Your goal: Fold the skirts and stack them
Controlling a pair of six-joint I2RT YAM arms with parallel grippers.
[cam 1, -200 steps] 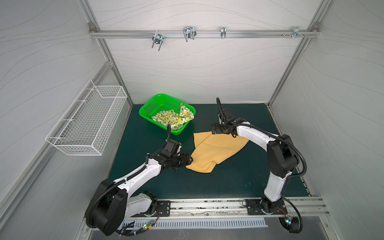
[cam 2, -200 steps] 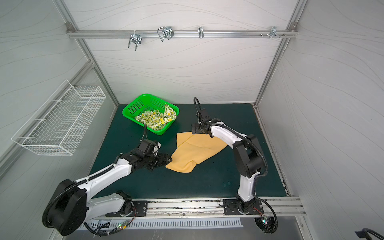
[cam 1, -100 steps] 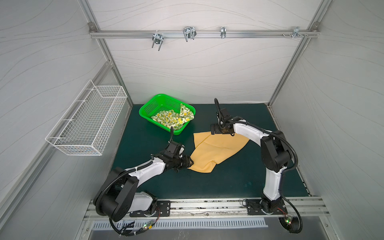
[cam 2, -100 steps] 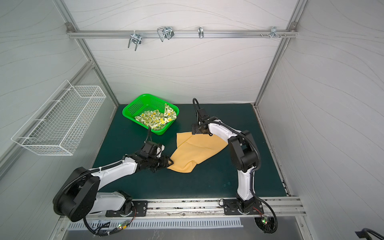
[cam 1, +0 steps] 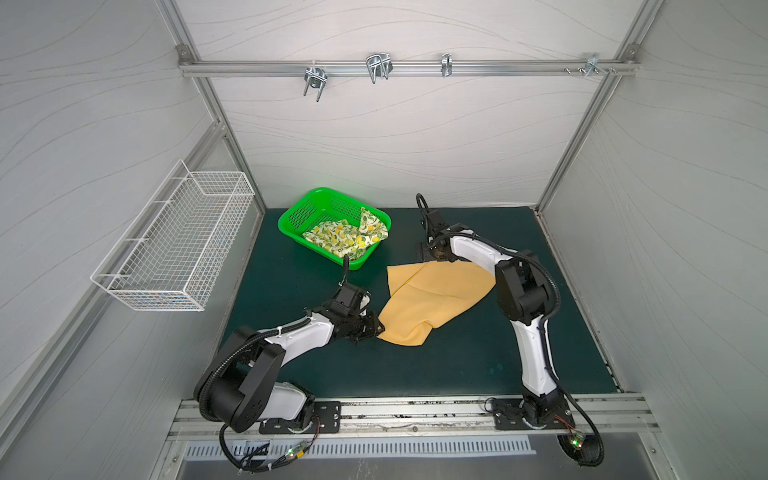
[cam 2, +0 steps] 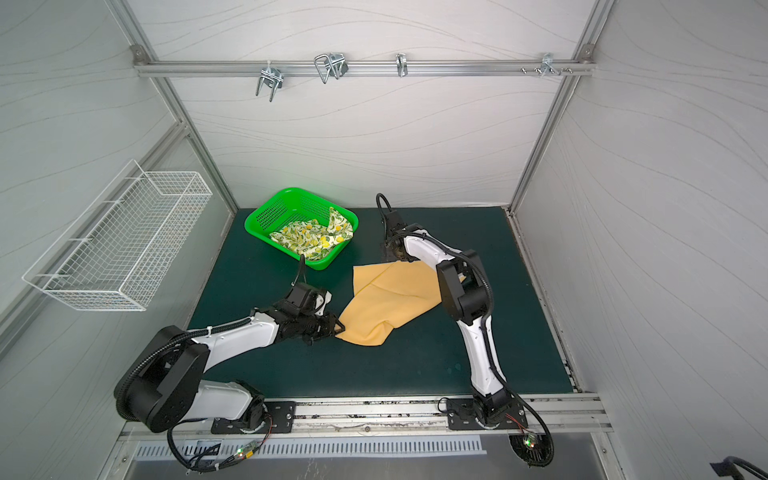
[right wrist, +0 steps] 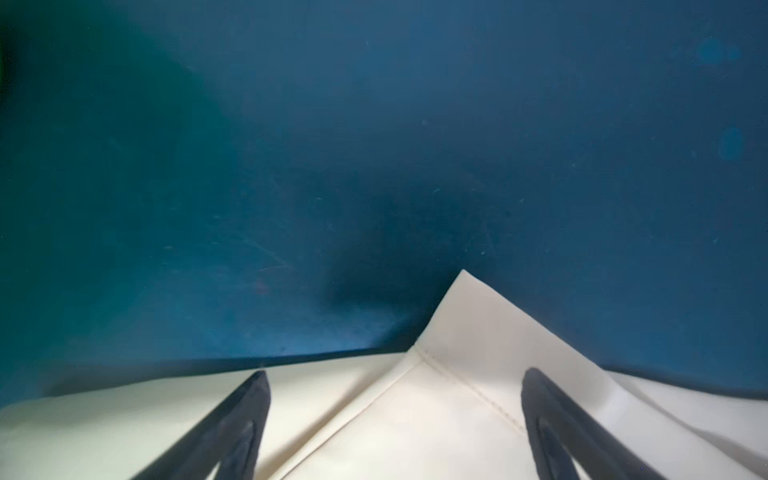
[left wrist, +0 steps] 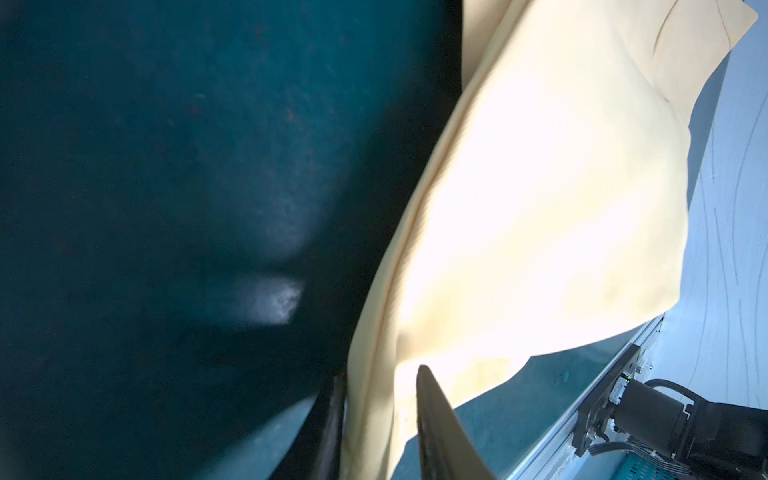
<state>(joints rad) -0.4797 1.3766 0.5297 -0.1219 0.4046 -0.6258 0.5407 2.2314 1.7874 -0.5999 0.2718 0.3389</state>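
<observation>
Both top views: I have the mustard skirt [cam 1: 436,299] lying spread and creased on the tabletop [cam 1: 457,365]. The lemon-print skirt [cam 1: 347,237] sits crumpled inside the green basket [cam 1: 303,210] at the rear left. Left gripper [left wrist: 380,374]: jaws stand narrow about the mustard skirt's near-left hem; whether they pinch it I cannot tell. Right gripper [right wrist: 395,372]: jaws wide apart, straddling the skirt's far corner, gripping nothing.
</observation>
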